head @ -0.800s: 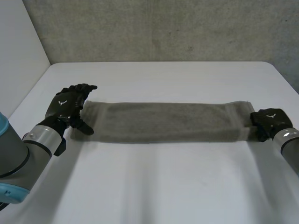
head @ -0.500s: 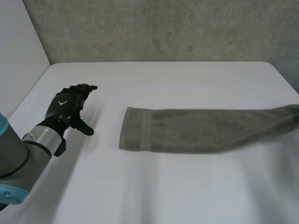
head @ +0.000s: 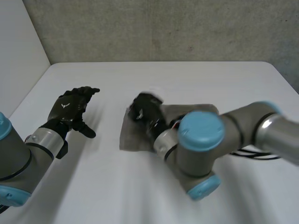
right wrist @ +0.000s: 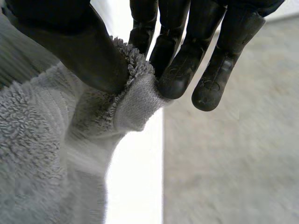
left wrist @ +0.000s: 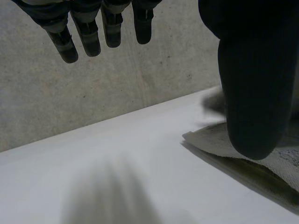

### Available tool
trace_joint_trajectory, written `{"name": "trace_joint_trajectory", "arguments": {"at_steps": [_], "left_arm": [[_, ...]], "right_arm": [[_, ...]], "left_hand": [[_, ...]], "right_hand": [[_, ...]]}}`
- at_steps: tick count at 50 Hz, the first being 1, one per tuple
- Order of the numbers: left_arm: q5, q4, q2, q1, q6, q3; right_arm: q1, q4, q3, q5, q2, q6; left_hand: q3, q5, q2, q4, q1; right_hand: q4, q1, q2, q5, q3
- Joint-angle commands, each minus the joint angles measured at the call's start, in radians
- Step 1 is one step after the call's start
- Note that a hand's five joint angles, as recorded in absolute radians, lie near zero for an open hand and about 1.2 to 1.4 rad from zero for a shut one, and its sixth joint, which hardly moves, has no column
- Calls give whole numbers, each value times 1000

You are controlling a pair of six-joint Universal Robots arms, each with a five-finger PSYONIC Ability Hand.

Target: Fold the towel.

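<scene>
Head view: the right arm (head: 201, 140) has swung in from the right. The right hand (head: 145, 112) now sits over the left end of the towel (head: 133, 136), mid tabletop (head: 187, 77). The towel lay stretched long half a second ago and is now doubled to roughly half that length. Right wrist view: thumb and fingers (right wrist: 174, 70) pinch a bunched towel edge. The left hand (head: 71, 108) hovers left of the towel, fingers spread, holding nothing. Judgement: the fold is nearly laid; next comes release, then flattening.
</scene>
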Motion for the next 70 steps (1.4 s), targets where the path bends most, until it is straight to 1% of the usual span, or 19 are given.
{"name": "trace_joint_trajectory", "arguments": {"at_steps": [1, 2, 6, 12, 14, 15, 19, 28, 34, 39, 47, 49, 51, 58, 60, 61, 63, 65, 70], "left_arm": [[0, 22, -10, -1, 3, -4], [0, 22, -10, -1, 3, -4], [0, 34, -18, -9, 4, -7], [-3, 24, -14, -35, 3, 48], [-6, 17, -18, -50, 1, 78], [-6, 4, -25, -69, 1, 105], [-8, -41, -56, -115, 3, 178], [-15, -272, -264, -259, 4, 477], [-46, -315, -369, -311, 70, 573], [-99, -315, -416, -337, 157, 594], [-170, -322, -446, -342, 254, 588], [-178, -325, -438, -342, 265, 571], [-178, -326, -429, -342, 265, 553], [-179, -323, -320, -342, 259, 464], [-179, -325, -281, -342, 253, 441], [-178, -325, -237, -340, 248, 421], [-178, -325, -195, -340, 240, 402], [-179, -325, -122, -340, 218, 378], [-178, -325, -39, -342, 176, 373]], "right_arm": [[15, 11, -5, -20, 81, 2], [13, 11, 10, -22, 78, 4], [-9, 8, 82, -19, -26, 67], [-123, -15, 230, -23, -224, 326], [-225, -12, 309, -23, -336, 547], [-226, -12, 309, -23, -336, 549], [-342, 33, 423, -42, -436, 790], [-468, 108, 550, -69, -442, 831], [-514, 96, 590, -115, -396, 845], [-519, 64, 601, -117, -364, 846], [-520, -1, 598, -85, -324, 837], [-523, -4, 592, -54, -322, 825], [-525, -4, 589, -40, -322, 817], [-522, 19, 569, -20, -338, 636], [-516, 75, 540, -20, -344, 400], [-516, 76, 540, -20, -344, 398], [-513, 128, 489, -5, -358, 162], [-507, 134, 453, 3, -361, 71], [-407, 123, 331, -5, -361, -7]], "left_hand": [[16, -17, 15, 17, 14], [16, -17, 15, 17, 14], [16, -17, 15, 17, 14], [21, -11, 21, 23, 20], [24, -9, 24, 26, 23], [27, -6, 27, 29, 26], [39, 6, 39, 41, 37], [95, 62, 94, 97, 93], [145, 112, 144, 146, 143], [165, 132, 165, 167, 164], [418, 385, 417, 420, 416], [520, 487, 520, 522, 518], [541, 508, 541, 543, 539], [518, 485, 517, 519, 516], [500, 467, 500, 502, 498], [486, 453, 485, 487, 484], [468, 435, 467, 470, 466], [398, 365, 397, 399, 396], [386, 353, 385, 387, 384]], "right_hand": [[-482, -470, -462, -472, -489], [-883, -871, -863, -873, -890], [-1157, -1145, -1136, -1147, -1163], [-1168, -1156, -1147, -1158, -1174], [-1168, -1156, -1147, -1158, -1174], [-1168, -1156, -1147, -1158, -1174], [-1168, -1156, -1147, -1158, -1174], [-1168, -1156, -1147, -1158, -1174], [-1168, -1156, -1147, -1158, -1174], [-999, -987, -978, -989, -1005], [-482, -470, -462, -472, -489], [-97, -85, -76, -87, -103], [53, 64, 73, 63, 46], [54, 66, 74, 64, 48], [54, 66, 74, 64, 48], [54, 66, 74, 64, 48], [54, 66, 74, 64, 48], [54, 66, 74, 64, 48], [54, 66, 74, 64, 48]]}}
